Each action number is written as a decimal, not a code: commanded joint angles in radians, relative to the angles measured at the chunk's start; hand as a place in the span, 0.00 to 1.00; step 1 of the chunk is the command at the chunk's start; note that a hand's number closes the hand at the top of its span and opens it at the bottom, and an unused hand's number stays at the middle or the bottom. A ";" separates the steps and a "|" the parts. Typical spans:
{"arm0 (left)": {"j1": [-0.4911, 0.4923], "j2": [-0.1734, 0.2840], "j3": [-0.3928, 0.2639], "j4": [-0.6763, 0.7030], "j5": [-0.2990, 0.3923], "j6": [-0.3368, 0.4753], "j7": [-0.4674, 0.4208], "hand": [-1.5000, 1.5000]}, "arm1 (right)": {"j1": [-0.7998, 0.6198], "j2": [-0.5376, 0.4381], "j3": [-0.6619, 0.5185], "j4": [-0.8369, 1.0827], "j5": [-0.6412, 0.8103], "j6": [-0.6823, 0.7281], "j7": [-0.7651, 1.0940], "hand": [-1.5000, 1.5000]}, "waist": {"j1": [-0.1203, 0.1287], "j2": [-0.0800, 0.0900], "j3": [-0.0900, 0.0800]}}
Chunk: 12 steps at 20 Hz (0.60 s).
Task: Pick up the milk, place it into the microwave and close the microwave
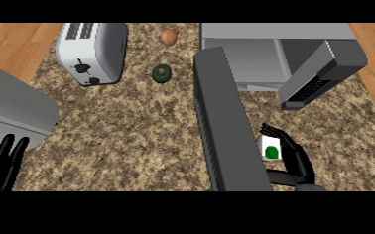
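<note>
Head view: open microwave door [227, 124] seemingly flanks the milk [271, 148].

I am standing in a kitchen. Below me runs a speckled brown granite counter [132, 129], with wood flooring [22, 44] showing past its edge at the upper left. A silver toaster [92, 52] with black knobs sits on the stone. Straight ahead is a grey microwave [275, 49] with its door [227, 124] swung wide open toward me. Produce lies nearby: a dark green vegetable [162, 73] and a brown onion [169, 36].
</note>
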 commanded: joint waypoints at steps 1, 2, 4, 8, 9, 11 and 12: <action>-0.032 0.006 0.015 0.027 0.019 -0.002 0.025 0.00 | -0.023 -0.006 -0.016 0.003 0.006 0.003 -0.110 1.00 | -0.006 -0.001 -0.001; 0.013 -0.017 0.007 0.034 -0.003 -0.015 -0.028 0.00 | -0.032 0.037 -0.024 0.003 0.027 -0.123 -0.141 1.00 | -0.001 -0.001 -0.001; -0.007 0.006 0.035 0.030 0.016 -0.015 -0.013 0.00 | -0.041 0.071 -0.047 -0.077 0.024 -0.264 -0.074 1.00 | -0.008 -0.003 -0.002; -0.016 -0.010 0.021 0.004 -0.005 -0.009 0.016 0.00 | -0.035 0.028 -0.079 -0.079 -0.037 -0.106 -0.083 1.00 | -0.007 -0.002 -0.001; 0.012 0.016 0.070 0.063 0.076 -0.079 -0.033 0.00 | -0.040 0.007 -0.087 -0.072 -0.044 -0.083 -0.103 1.00 | -0.004 -0.002 -0.001; 0.091 -0.009 0.047 -0.017 0.059 -0.087 -0.034 0.00 | -0.133 -0.065 -0.151 0.024 -0.088 -0.028 -0.071 1.00 | 0.005 -0.001 0.000; -0.039 -0.018 0.017 0.028 0.000 -0.011 0.001 0.00 | -0.177 -0.129 -0.170 0.107 -0.083 0.022 -0.114 1.00 | 0.003 0.004 0.001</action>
